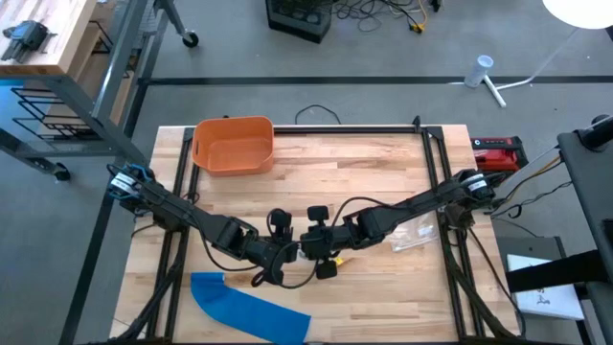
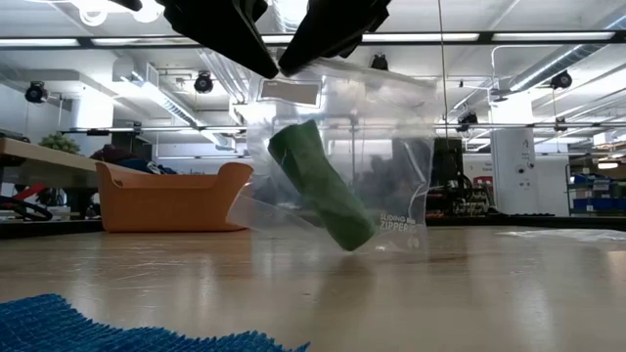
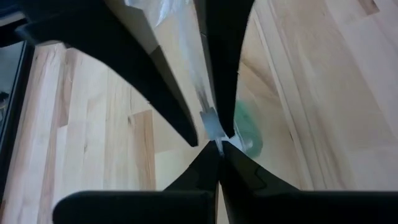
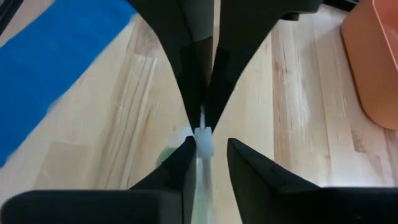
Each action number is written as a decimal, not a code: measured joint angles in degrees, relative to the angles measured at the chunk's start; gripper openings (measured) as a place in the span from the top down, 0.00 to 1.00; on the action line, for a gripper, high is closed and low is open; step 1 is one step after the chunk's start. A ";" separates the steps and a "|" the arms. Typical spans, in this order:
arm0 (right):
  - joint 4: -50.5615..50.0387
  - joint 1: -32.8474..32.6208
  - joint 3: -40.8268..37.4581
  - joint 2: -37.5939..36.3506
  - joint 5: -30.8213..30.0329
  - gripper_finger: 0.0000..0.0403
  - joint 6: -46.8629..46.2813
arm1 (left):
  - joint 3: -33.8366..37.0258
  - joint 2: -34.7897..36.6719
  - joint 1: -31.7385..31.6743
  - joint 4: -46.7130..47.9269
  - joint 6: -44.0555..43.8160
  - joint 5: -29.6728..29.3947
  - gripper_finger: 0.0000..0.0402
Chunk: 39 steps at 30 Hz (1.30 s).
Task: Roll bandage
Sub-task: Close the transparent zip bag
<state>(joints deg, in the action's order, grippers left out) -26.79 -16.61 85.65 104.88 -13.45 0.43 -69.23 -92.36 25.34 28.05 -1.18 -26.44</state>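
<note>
I see both grippers meeting at lower centre of the high view. My left gripper (image 3: pixel 214 146) is clamped on the top edge of the clear zipper bag (image 2: pixel 391 186). My right gripper (image 4: pixel 208 149) straddles the bag's white slider (image 4: pixel 203 138), fingers slightly apart. The green rolled bandage (image 2: pixel 321 186) hangs tilted inside the bag, centre of the low view, lower end near the table (image 1: pixel 364 172).

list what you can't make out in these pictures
- High view: the bag and green roll are hidden under both grippers.
- Low view: both grippers, cut off by the top edge.
- Right wrist view: whether the right gripper grips the slider.
- Low view: bin contents, behind its wall.
</note>
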 joint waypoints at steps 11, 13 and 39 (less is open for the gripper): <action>0.26 -0.12 0.11 -0.09 -0.09 0.94 -0.70 | 0.00 0.71 0.05 0.87 -1.98 -0.13 1.00; 0.24 -0.29 0.11 -0.11 -0.09 0.94 -1.33 | 0.00 0.90 0.09 1.49 -2.45 -0.10 1.00; -27.34 -3.31 0.02 -5.06 0.52 0.94 -13.00 | 0.00 2.51 1.77 4.85 -4.08 0.14 1.00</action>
<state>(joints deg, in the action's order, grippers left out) -54.13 -19.92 85.67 99.82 -12.93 -12.58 -69.23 -89.84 27.11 32.90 -5.26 -26.30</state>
